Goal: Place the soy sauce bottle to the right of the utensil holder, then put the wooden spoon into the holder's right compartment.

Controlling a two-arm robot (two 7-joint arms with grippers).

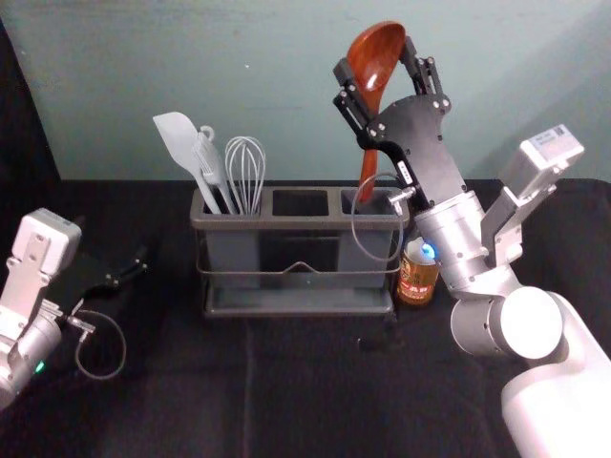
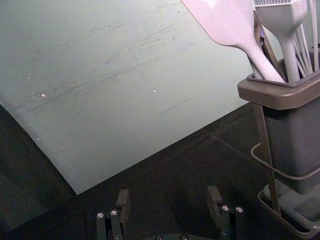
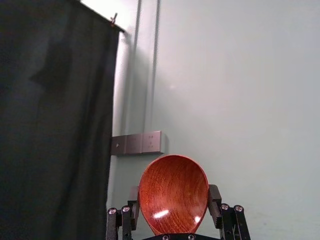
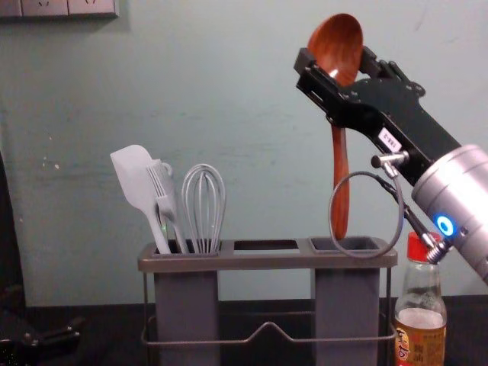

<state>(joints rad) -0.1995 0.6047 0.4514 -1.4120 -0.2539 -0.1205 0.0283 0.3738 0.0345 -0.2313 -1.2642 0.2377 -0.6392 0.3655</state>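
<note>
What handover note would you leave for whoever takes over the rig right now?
Right gripper: shut on the spoon by its bowl, handle down, tip at the mouth of the right compartment; can't tell how far in, if at all.
Left gripper: open, empty, off to the holder's left.
Done: bottle upright to the right of the holder.
Left: lower the spoon into that compartment, then let go.

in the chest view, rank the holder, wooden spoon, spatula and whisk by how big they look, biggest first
1. holder
2. wooden spoon
3. spatula and whisk, too alike to rank, with their lower ends hidden in the holder
</note>
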